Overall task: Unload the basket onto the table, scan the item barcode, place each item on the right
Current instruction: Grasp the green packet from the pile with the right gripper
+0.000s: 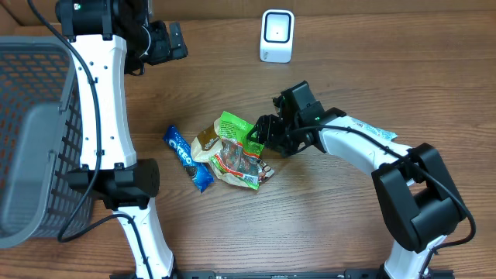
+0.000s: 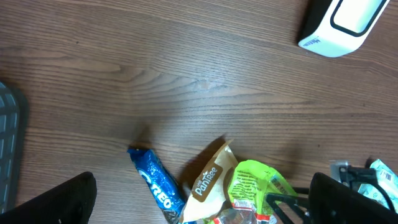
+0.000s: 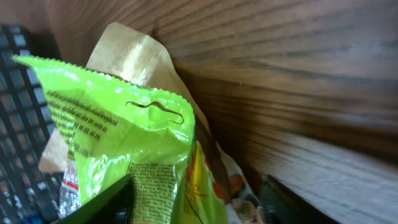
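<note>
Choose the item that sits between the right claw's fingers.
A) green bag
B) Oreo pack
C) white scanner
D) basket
A: the right wrist view shows the green bag inside the right claw, while the Oreo pack lies farther left.

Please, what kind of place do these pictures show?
Probably a mock shop checkout on a wooden table: a white barcode scanner, a grey shopping basket, and snack packets such as the green packet.

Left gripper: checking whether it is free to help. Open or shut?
Open. The left gripper has its fingers wide apart in its wrist view, gripping nothing.
</note>
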Controlling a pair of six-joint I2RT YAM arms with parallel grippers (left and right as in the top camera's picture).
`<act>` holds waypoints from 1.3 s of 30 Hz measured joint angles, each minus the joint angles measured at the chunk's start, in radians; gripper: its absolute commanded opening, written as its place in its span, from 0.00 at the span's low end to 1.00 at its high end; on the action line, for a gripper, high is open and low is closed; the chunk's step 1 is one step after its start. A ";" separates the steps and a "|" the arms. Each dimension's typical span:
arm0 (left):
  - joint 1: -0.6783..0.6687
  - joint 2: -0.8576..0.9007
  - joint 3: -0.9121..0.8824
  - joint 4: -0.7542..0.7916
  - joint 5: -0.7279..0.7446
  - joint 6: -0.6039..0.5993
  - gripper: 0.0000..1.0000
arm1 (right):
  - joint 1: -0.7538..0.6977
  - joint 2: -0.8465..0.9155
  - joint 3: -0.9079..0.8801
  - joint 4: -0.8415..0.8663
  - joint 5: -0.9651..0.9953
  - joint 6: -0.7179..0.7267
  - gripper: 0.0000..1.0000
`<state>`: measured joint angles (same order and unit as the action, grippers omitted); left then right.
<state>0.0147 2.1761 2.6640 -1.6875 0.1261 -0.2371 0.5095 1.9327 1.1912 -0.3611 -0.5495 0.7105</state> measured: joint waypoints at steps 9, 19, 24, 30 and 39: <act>0.000 0.000 0.000 0.000 0.000 0.000 1.00 | 0.002 0.002 0.000 0.005 -0.003 0.014 0.04; 0.000 0.000 0.000 0.000 0.000 0.000 1.00 | -0.050 -0.138 0.000 -0.132 -0.026 -0.151 0.04; 0.000 0.000 0.000 0.000 0.000 0.000 1.00 | -0.074 -0.248 0.000 -0.227 -0.030 -0.301 0.04; 0.000 0.000 0.000 0.000 0.000 0.000 1.00 | -0.078 -0.268 0.000 -0.288 -0.008 -0.422 0.04; 0.000 0.000 0.000 0.000 0.000 0.000 1.00 | -0.201 -0.268 0.000 -0.359 0.091 -0.372 0.04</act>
<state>0.0147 2.1761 2.6640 -1.6875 0.1261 -0.2371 0.3080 1.6650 1.1912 -0.7197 -0.4587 0.3389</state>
